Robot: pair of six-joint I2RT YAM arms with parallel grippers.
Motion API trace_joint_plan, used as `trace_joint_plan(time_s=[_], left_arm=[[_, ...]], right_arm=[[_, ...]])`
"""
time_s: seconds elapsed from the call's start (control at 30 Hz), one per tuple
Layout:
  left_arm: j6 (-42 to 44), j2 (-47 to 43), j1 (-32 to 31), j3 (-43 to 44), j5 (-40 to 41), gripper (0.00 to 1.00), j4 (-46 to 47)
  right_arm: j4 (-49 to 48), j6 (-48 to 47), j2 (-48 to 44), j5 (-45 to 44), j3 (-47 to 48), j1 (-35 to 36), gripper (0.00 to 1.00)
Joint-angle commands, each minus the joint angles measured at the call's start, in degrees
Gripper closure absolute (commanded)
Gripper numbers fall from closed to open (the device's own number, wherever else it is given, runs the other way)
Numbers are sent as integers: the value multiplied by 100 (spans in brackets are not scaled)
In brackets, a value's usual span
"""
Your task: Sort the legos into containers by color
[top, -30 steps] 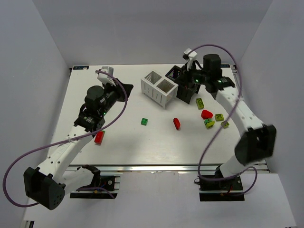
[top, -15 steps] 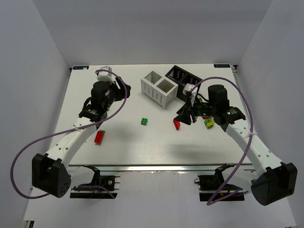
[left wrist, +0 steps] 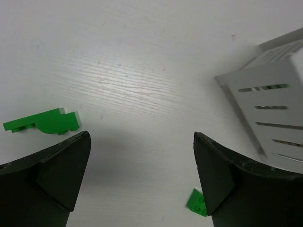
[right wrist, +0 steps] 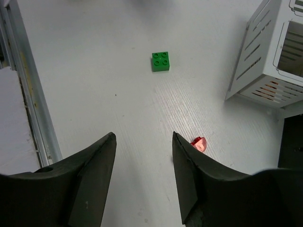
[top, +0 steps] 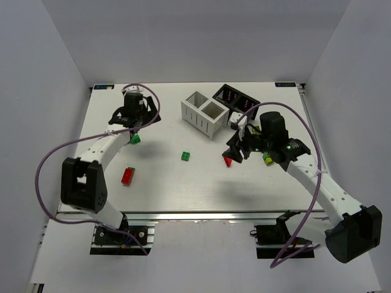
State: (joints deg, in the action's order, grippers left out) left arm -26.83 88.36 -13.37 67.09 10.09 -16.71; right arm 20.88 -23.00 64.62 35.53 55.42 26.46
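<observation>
My left gripper (top: 140,122) (left wrist: 141,135) hangs open and empty over the table's far left. A green lego (top: 135,139) (left wrist: 42,123) lies just outside its left finger. Another small green lego (top: 186,156) (right wrist: 160,61) (left wrist: 195,202) sits mid-table. My right gripper (top: 235,151) (right wrist: 143,135) is open and empty too, with a red lego (top: 227,161) (right wrist: 199,143) just outside its right finger. A second red lego (top: 127,176) lies front left. A yellow-green lego (top: 267,157) shows behind the right arm. The white container (top: 204,113) (left wrist: 274,109) (right wrist: 274,52) and the black container (top: 235,99) stand at the back.
The table's front rail (right wrist: 28,94) runs along the left of the right wrist view. Grey walls enclose the table on three sides. The right forearm (top: 305,171) covers the spot right of the yellow-green lego.
Both grippers went from shut to open. The left arm came down at the far left, uncovering a green lego. The right arm came from the black container down to the red lego.
</observation>
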Motion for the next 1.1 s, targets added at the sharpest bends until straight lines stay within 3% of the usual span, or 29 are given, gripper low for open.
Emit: trace_joint_plan(time_s=[0.0, 0.5, 1.07], left_arm=[[2, 418, 97, 409, 195, 2, -824], [-244, 1508, 343, 761, 1100, 2, -1290], [81, 1817, 668, 990, 890, 2, -1449]], right_arm=[[-181, -160, 7, -248, -13, 52, 43], [-190, -213, 200, -283, -40, 52, 42], [-190, -231, 262, -283, -49, 52, 42]])
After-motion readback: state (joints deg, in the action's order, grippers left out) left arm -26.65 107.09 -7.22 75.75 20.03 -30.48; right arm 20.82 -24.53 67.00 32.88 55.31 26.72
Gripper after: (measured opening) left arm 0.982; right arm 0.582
